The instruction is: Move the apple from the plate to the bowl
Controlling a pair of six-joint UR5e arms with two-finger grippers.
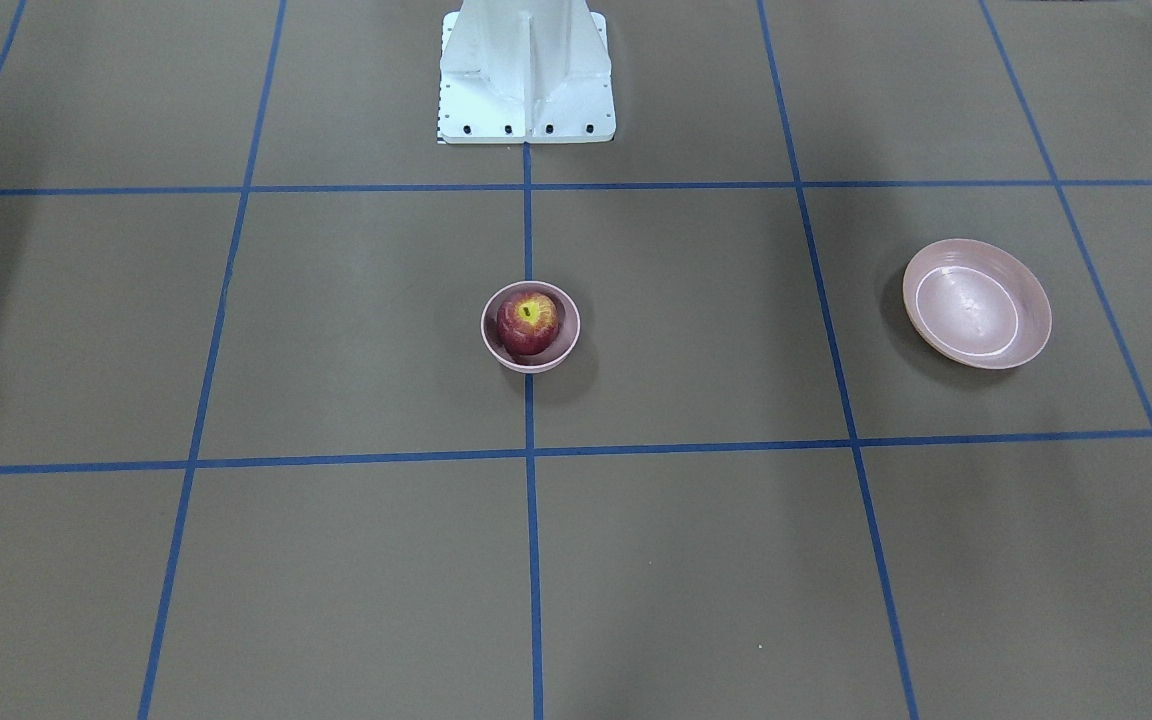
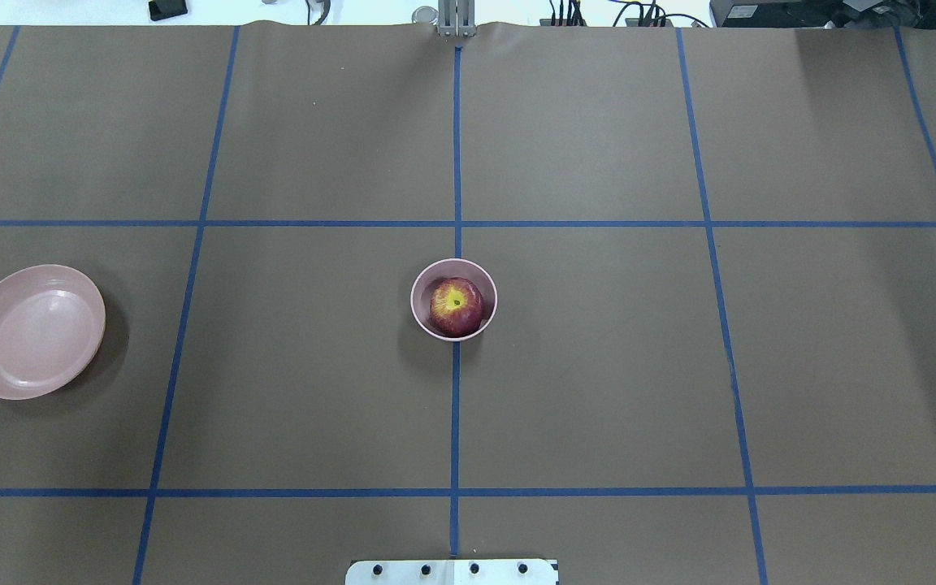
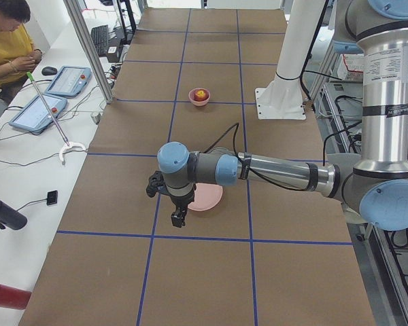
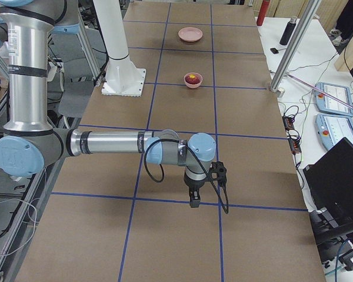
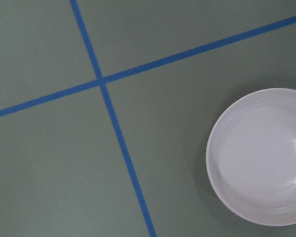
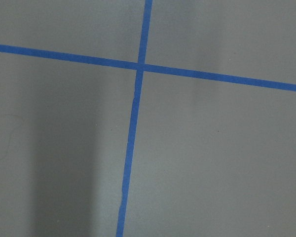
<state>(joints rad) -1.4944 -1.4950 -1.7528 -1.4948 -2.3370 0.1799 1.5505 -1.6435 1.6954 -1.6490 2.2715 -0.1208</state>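
Aloft, left fingers [image 3: 179, 219], right fingers [image 4: 195, 201]: spread unclear

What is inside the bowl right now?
The apple sits inside the bowl, yellow stem dimple facing up, nearly filling it. The bowl's floor beneath the apple is covered, so anything under it cannot be seen. The plate lies empty.

Left gripper [image 3: 179, 219], right gripper [image 4: 194, 201] — both pointing down

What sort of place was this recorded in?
Probably a robotics lab: a table gridded with blue tape, the left arm reaching over it, and an operator seated beside teach pendants.
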